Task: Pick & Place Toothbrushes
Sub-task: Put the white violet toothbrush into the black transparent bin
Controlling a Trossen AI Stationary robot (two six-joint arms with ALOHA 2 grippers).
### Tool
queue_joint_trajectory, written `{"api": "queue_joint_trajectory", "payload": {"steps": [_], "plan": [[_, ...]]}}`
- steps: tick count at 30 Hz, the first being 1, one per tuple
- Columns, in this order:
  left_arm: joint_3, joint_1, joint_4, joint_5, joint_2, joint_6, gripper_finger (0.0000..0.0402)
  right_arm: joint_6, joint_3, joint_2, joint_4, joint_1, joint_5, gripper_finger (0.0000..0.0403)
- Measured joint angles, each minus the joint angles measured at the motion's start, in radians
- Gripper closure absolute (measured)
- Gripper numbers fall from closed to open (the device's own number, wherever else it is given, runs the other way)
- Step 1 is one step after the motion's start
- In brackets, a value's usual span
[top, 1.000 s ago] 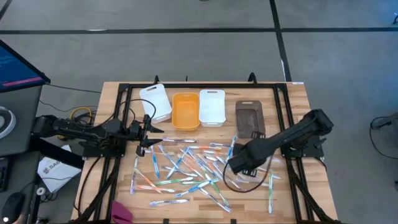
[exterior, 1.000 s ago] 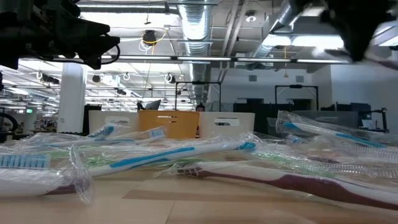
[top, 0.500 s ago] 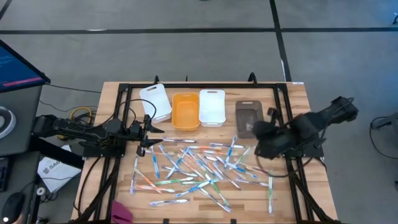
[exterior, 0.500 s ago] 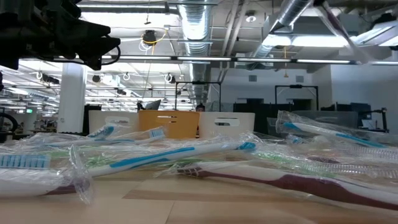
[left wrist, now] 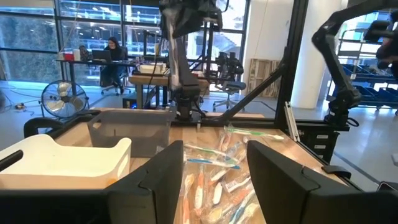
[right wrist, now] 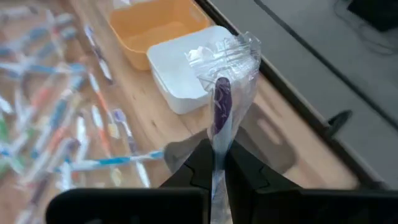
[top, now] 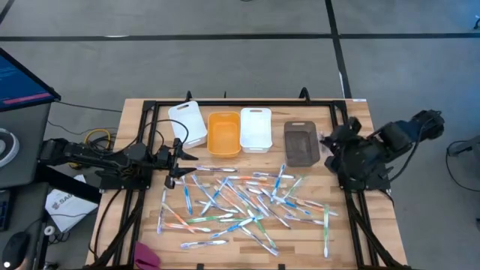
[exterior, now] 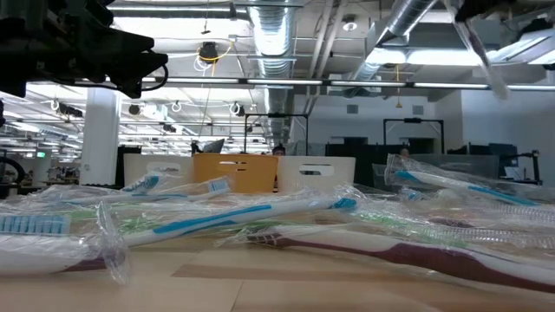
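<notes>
Many wrapped toothbrushes (top: 240, 199), blue, white, green and orange, lie scattered flat on the wooden table's middle. My right gripper (top: 330, 148) hangs above the table's right side, beside the dark bin (top: 301, 142), shut on a purple toothbrush in a clear wrapper (right wrist: 221, 102). In the low view that wrapper (exterior: 481, 48) shows high at the right, above the pile. My left gripper (top: 176, 157) waits open at the table's left edge, nothing between its fingers (left wrist: 165, 171). My right gripper (right wrist: 219, 163) pinches the wrapped purple toothbrush between its two fingers, on the whitish part of the shaft (right wrist: 217, 146). The brush runs along the fingers and sticks out past their tips, with the crumpled wrapper end (right wrist: 230, 50) farthest out. It is lifted clear of the table.
Along the far side stand a white bin (top: 187, 122), an orange bin (top: 223, 133), another white bin (top: 256, 129) and the dark bin. Black frame rails (top: 341, 127) run along the table's left, right and far sides.
My right gripper has risen from the right part of the pile and gone toward the table's right and far edges, turning as it went. It stays shut. The purple toothbrush has come up with it, clear of the table.
</notes>
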Motion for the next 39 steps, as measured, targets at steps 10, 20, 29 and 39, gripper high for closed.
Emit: {"api": "queue_joint_trajectory", "payload": {"steps": [10,20,29,39], "plan": [[0.000,0.000,-0.001,0.000,0.000,0.000,0.0230,-0.505,-0.432,-0.168,0.759,0.041,0.038,0.0390],[0.000,0.000,0.000,0.000,0.000,0.028,0.0230,-0.920,-0.597,-0.108,1.241,0.100,-0.007,0.0390],[0.000,0.000,0.000,0.000,0.000,0.052,0.0230,-1.082,-0.500,-0.169,1.304,0.151,-0.007,0.0390],[0.000,0.000,0.000,0.000,0.000,0.052,0.0230,-0.674,-0.291,-0.195,0.836,0.099,0.109,0.0390]]}}
